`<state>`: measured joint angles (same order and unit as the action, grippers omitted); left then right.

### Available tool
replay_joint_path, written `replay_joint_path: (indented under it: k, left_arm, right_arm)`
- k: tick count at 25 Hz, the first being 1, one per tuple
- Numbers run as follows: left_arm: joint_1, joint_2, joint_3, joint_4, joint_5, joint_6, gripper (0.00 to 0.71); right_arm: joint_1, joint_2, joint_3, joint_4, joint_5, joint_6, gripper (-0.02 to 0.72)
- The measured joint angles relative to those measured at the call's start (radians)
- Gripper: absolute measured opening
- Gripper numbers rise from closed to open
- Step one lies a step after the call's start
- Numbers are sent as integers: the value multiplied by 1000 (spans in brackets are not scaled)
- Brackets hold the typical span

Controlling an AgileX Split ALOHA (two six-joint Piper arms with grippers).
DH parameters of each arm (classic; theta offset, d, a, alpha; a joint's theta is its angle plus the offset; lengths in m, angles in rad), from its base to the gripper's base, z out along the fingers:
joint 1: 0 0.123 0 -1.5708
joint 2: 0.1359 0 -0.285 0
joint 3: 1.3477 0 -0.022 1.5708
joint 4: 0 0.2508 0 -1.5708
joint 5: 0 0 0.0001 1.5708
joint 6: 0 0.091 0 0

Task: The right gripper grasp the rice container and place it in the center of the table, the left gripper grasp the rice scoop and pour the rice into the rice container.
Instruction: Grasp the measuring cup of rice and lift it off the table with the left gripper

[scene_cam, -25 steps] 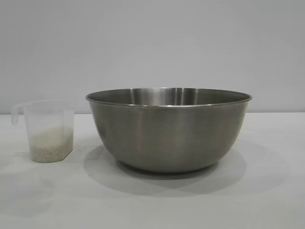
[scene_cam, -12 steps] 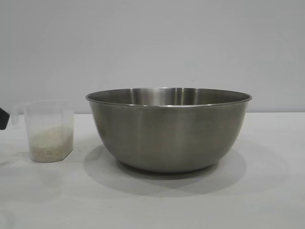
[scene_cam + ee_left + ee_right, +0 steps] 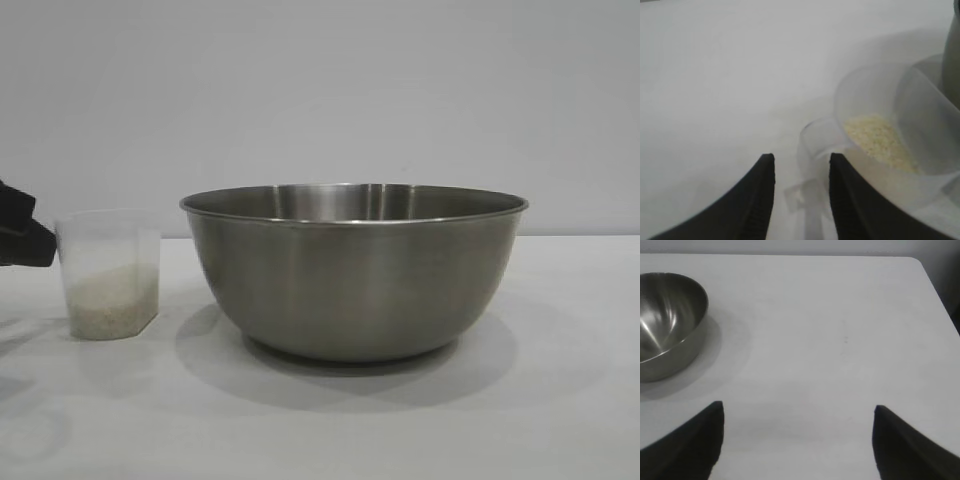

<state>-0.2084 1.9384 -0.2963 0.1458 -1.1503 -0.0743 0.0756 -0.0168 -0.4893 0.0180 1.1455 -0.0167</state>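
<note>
The rice scoop's (image 3: 880, 150) loop handle lies between the left hand's (image 3: 801, 172) narrowed, not-yet-gripping fingers — right hand (image 3: 797, 440) wide, idle.

Left end effector (image 3: 40, 250) cut off by the exterior view's edge

The left gripper (image 3: 801, 187) reaches in at the table's left edge, fingers narrowly parted, while the right gripper (image 3: 797, 440) hangs wide open above the table.

The left gripper (image 3: 801, 190) straddles the loop handle of the scoop (image 3: 900, 145), its fingers (image 3: 760, 200) either side; rice (image 3: 879, 142) lies inside.
</note>
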Motion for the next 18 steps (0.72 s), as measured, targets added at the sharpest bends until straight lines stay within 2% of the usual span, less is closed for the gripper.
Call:
replay_joint_path:
  k: [10,18]
  left_arm:
    - [0,38,-33,0,-2,0,223]
    - [0,86,-104,4,-2,0,223]
  right_arm:
    - [0,0,0,-10,0,0,540]
    - [0,0,0,-10,0,0,540]
